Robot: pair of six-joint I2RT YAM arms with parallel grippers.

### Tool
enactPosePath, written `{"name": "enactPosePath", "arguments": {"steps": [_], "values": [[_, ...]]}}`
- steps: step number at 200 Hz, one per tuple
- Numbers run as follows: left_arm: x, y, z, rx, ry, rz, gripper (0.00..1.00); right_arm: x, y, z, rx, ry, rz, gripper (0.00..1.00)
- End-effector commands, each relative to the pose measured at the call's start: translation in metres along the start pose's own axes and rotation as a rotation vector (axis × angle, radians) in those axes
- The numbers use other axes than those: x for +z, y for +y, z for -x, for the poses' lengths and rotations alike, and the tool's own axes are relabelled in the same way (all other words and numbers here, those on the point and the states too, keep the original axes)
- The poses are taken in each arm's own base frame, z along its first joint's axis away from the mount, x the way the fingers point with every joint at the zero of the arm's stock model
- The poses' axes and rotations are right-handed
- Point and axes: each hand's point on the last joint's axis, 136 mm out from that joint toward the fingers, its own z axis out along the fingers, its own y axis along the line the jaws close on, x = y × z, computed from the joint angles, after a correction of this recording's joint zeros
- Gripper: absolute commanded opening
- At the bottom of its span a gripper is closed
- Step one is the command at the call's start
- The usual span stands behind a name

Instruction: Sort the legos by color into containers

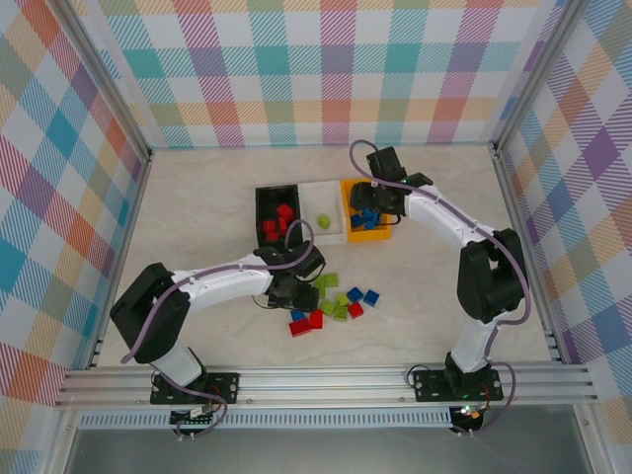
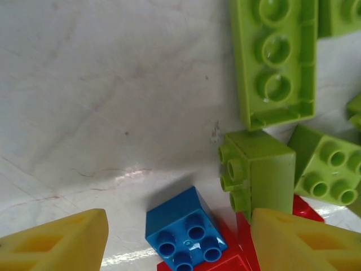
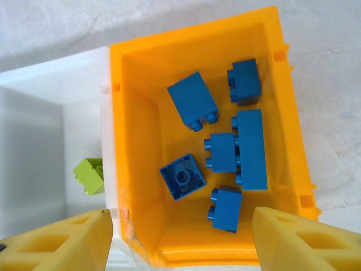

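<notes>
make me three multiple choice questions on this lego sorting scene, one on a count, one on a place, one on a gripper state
1. How many blue bricks lie in the orange-yellow bin?
A three
B nine
C six

2. Which bin holds a lime green brick?
A black bin
B white bin
C orange-yellow bin

3. The right gripper is:
A open and empty
B shut on a blue brick
C shut on a lime green brick

Key:
1 C, six can be counted in the right wrist view.
2 B, it sits on the white floor beside the orange wall.
3 A, its jaws stand wide apart above the bin, gripping nothing.
</notes>
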Motion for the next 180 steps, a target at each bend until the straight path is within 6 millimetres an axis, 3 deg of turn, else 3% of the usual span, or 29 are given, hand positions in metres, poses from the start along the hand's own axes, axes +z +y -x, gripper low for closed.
{"name": "enactPosePath", "arguments": {"steps": [1, 48, 97, 139, 180], "values": [[0.004, 0.005, -0.016, 0.006, 0.048, 0.040, 0.70, -0.005, 0.001, -0.004, -0.001, -0.016, 0.013, 0.66], [0.014, 0.012, -0.037, 0.022, 0.108, 0.100, 0.66, -0.008, -0.001, -0.009, 0.006, -0.018, 0.020, 0.66], [-0.002, 0.021, -0.060, 0.041, 0.111, 0.116, 0.81, -0.009, -0.003, -0.012, 0.006, -0.019, 0.022, 0.66], [-0.027, 0.011, -0.049, 0.034, 0.017, 0.052, 0.83, -0.008, -0.001, -0.011, 0.011, -0.020, 0.030, 0.66], [0.002, 0.014, -0.063, 0.058, 0.119, 0.100, 0.92, -0.010, -0.001, -0.012, 0.011, -0.018, 0.031, 0.65]]}}
